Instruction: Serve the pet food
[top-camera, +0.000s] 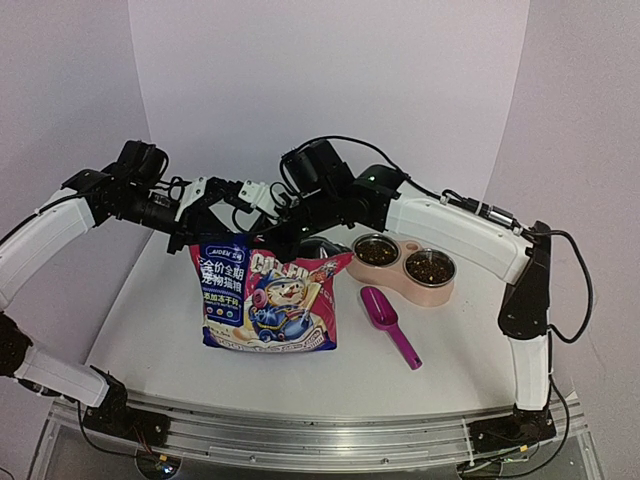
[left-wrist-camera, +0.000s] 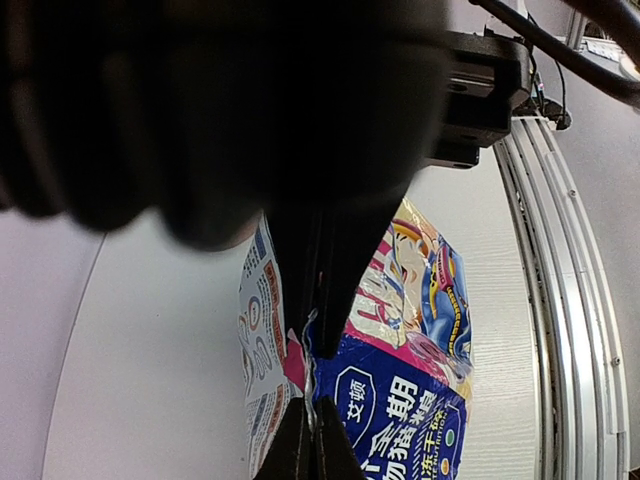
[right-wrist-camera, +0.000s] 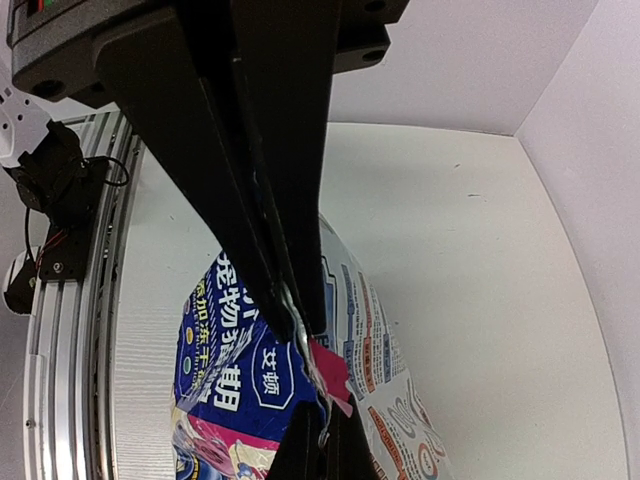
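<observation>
Top external: left gripper (top-camera: 197, 238) and right gripper (top-camera: 283, 243) are both clenched on the top edge of the cat food pouch (top-camera: 270, 300). It's upright on the table (top-camera: 150, 320), just left of the pink feeder (top-camera: 400, 287).

This is a robotics lab cell: a left arm (top-camera: 40, 235) and a right arm (top-camera: 450, 228) are bolted to an aluminium rail (top-camera: 300, 440) at the near edge of a white desk (top-camera: 150, 340). Loose cables (left-wrist-camera: 555, 48) hang off them, and pale backdrop panels (top-camera: 330, 70) box the desk in. The only homely things are a cat food pouch (top-camera: 270, 300), a pink feeder (top-camera: 420, 296) and a magenta scoop (top-camera: 390, 325).
</observation>
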